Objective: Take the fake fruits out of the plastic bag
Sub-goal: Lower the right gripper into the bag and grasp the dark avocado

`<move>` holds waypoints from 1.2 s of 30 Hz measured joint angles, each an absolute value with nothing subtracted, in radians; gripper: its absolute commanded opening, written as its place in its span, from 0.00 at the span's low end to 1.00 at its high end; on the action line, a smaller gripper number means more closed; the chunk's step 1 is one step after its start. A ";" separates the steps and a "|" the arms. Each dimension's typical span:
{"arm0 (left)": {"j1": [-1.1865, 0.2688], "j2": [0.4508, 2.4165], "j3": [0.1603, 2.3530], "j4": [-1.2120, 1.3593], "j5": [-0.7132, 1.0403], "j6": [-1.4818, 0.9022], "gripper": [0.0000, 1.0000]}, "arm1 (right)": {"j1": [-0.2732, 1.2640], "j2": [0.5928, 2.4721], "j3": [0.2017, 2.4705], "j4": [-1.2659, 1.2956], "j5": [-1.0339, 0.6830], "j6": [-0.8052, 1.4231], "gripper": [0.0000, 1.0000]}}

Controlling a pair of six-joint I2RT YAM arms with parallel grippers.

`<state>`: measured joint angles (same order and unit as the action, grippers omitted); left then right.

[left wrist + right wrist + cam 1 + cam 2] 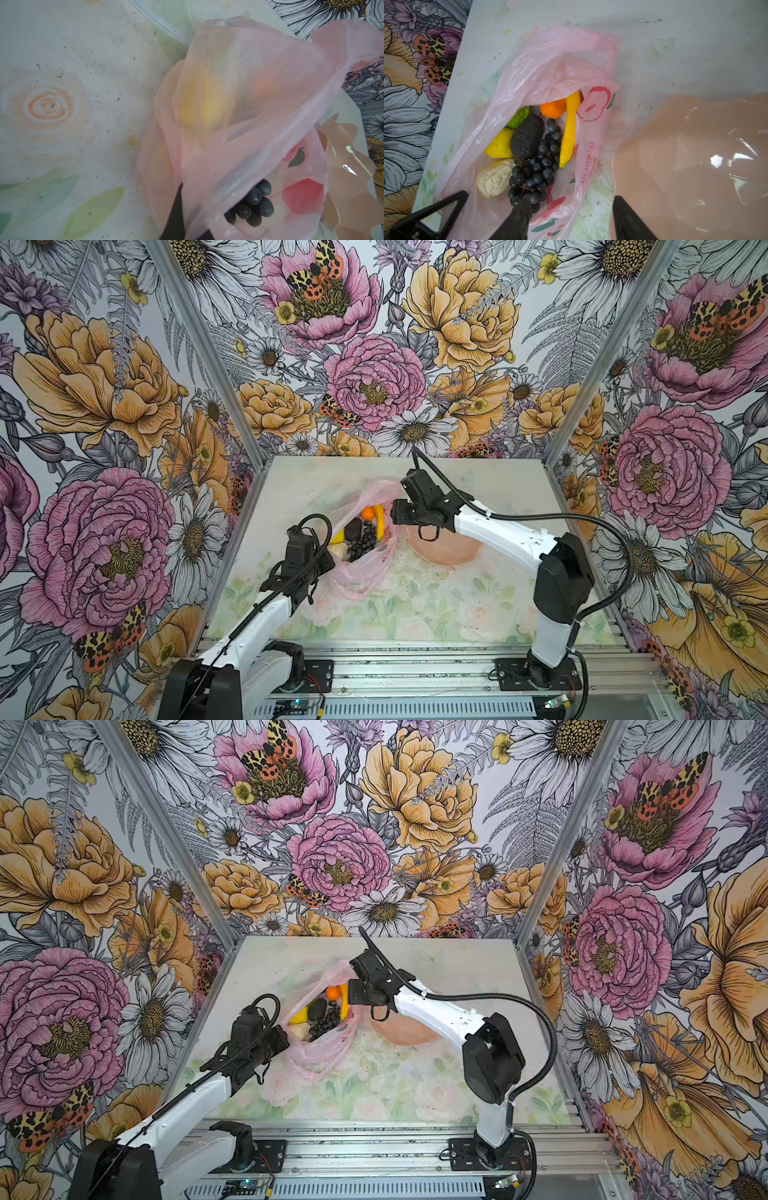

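Floral-print tabletop (415,614) | pink plastic bag (365,572) lies open beside peach bowl (449,551), fake fruits (527,141) inside | left gripper (326,562) pinched on bag's rim | right gripper (572,197) spread wide over bag's right edge, holding nothing

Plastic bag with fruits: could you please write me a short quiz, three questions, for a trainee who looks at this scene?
1. True or false: the grape bunch lies inside the plastic bag.
2. Which gripper pinches the bag's edge? A) left B) right C) neither
3. Fill in: between the orange and the bag's printed side lies the yellow ___.

Key
1. True.
2. A: the left gripper is shut on the film; the right gripper is open and holds nothing.
3. banana.
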<state>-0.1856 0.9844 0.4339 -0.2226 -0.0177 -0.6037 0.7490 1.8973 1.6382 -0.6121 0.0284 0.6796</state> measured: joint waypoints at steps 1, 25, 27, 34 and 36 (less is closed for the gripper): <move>-0.186 0.974 0.434 -0.230 -0.023 -0.603 0.06 | 0.762 1.937 1.670 -0.600 0.017 0.680 0.64; -0.125 1.099 0.432 0.031 0.110 -0.486 0.12 | 0.832 2.408 2.066 -0.540 -0.068 0.732 0.66; -0.125 1.092 0.429 0.035 0.111 -0.486 0.12 | 0.832 2.429 2.082 -0.540 -0.069 0.739 0.67; -0.128 1.062 0.412 0.052 0.113 -0.486 0.12 | 0.832 2.465 2.128 -0.536 -0.064 0.743 0.69; -0.129 1.055 0.409 0.054 0.113 -0.486 0.13 | 0.833 2.481 2.144 -0.532 -0.063 0.743 0.69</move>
<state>-0.1291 1.0550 0.4088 0.0540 0.1131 -0.4858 0.8326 2.4813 2.1441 -0.5323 -0.0631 0.7433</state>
